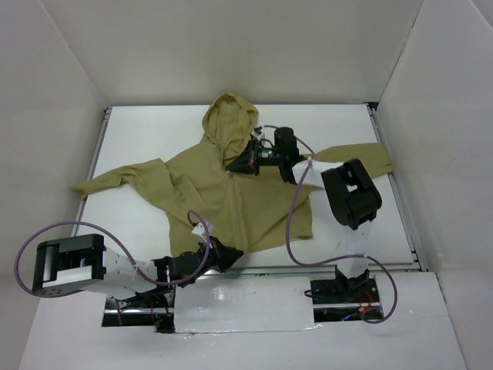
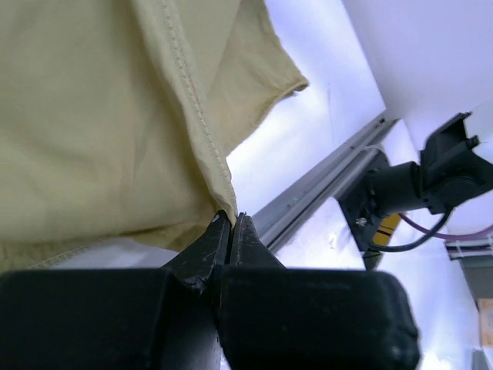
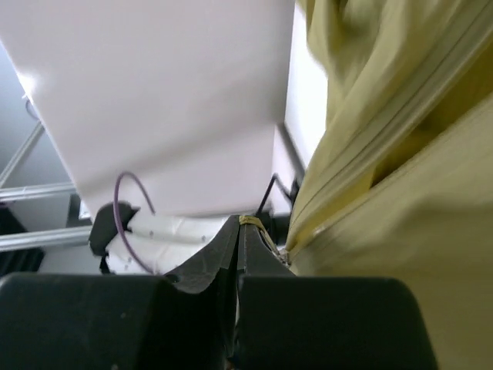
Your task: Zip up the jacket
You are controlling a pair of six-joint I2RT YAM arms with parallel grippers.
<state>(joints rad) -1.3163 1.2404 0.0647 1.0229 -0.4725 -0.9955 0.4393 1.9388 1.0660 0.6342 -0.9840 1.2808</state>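
The khaki hooded jacket [image 1: 231, 193] lies flat on the white table, hood toward the far wall and sleeves spread out. My left gripper [image 1: 225, 254] is at the jacket's bottom hem near the zipper line. In the left wrist view it [image 2: 230, 220] is shut on the hem's corner [image 2: 223, 202]. My right gripper [image 1: 236, 164] is at the collar just below the hood. In the right wrist view it [image 3: 245, 223] is shut on a tan zipper pull tab [image 3: 254, 221] beside the zipper line [image 3: 362, 166]. The zipper looks closed along the front.
White walls enclose the table on three sides. A metal rail [image 2: 323, 189] runs along the near table edge, with the right arm's base [image 2: 431, 181] behind it. A silver patch [image 1: 246, 304] lies between the arm bases. The right sleeve [image 1: 362, 154] passes under the right arm.
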